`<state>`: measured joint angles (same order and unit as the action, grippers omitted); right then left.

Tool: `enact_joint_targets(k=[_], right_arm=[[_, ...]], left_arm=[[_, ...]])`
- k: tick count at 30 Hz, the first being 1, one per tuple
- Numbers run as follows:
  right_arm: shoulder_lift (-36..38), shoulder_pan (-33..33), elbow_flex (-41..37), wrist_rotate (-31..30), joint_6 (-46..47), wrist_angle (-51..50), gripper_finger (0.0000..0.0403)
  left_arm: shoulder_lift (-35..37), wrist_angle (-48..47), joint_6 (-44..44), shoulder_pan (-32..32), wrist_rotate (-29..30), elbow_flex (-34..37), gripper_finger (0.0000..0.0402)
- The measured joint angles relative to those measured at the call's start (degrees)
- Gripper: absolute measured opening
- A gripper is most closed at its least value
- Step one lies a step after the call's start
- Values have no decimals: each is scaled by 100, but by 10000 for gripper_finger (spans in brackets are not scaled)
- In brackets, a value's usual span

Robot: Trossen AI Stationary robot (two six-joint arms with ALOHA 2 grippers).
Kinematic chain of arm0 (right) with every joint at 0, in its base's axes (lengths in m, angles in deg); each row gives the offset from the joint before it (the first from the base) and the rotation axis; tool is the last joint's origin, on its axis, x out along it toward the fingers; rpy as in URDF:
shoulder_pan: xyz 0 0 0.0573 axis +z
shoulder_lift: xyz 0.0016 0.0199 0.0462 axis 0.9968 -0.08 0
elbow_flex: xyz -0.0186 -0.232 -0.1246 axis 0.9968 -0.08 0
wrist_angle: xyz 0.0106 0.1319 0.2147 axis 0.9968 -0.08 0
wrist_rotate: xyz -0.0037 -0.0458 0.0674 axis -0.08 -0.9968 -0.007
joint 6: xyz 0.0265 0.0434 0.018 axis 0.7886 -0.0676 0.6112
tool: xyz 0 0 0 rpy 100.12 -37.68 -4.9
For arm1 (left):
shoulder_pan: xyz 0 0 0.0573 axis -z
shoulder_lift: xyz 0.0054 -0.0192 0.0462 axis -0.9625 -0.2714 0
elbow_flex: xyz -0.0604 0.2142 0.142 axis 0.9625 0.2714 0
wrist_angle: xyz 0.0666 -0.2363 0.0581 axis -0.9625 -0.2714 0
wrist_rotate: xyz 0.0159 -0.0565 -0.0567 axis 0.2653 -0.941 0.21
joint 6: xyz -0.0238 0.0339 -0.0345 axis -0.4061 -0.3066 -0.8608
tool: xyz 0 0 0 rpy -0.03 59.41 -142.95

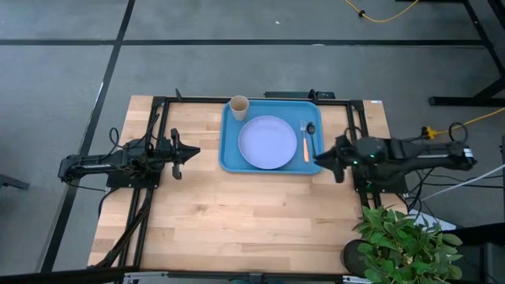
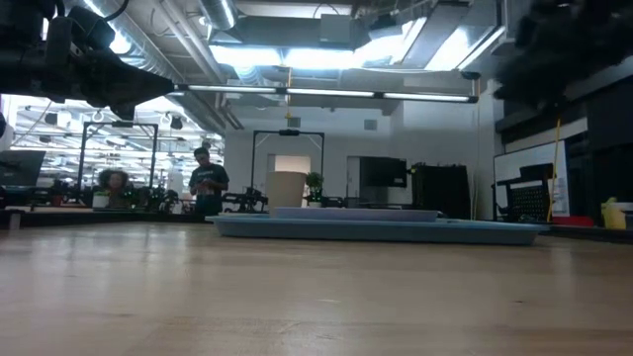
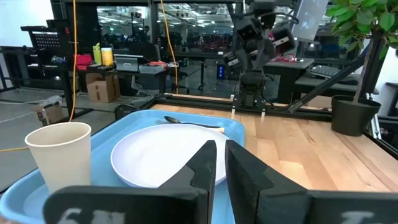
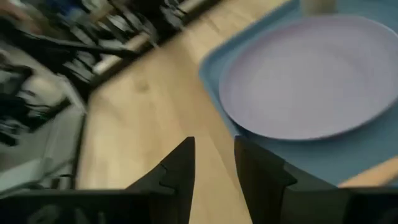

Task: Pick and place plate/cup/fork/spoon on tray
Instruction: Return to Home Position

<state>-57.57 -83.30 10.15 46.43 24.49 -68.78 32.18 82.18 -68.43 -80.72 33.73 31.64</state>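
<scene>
The blue tray (image 1: pixel 227 150) lies at the table's far middle. On it rest the lavender plate (image 1: pixel 268 142), flat in the middle, the tan cup (image 1: pixel 238 105), upright in the far left corner, and the orange-handled fork (image 1: pixel 305 147) and dark spoon (image 1: pixel 312 131) side by side along the right side. My left gripper (image 1: pixel 196 151) hovers left of the tray, shut and empty, pointing at it; its wrist view shows the cup (image 3: pixel 59 155) and plate (image 3: pixel 155 155). My right gripper (image 1: pixel 318 160) is at the tray's near right corner, open and empty, with the plate (image 4: pixel 311 81) ahead.
A potted plant (image 1: pixel 402 244) overhangs the table's near right corner. Black frame rails (image 1: pixel 150 134) run along both sides and the far edge. Bare wood fills the near half of the table (image 1: pixel 245 221). A person (image 2: pixel 208 183) stands in the room far behind.
</scene>
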Motion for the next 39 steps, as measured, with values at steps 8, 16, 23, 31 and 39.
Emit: enact_joint_targets(k=[8,16,23,31,39], right_arm=[[1508,317,-915,-5,8,481,117],[2241,337,-2326,-7,-10,2570,117],[2298,339,-2616,-7,-6,2881,117],[2330,339,-2618,-5,-4,2864,117],[2663,339,-2618,-6,8,2786,117]], left_arm=[[0,0,-2,1,0,2,18],[1,0,-2,-1,0,0,8],[0,-1,-2,1,0,0,1],[0,-1,-1,1,0,0,16],[0,-2,-2,1,0,2,28]])
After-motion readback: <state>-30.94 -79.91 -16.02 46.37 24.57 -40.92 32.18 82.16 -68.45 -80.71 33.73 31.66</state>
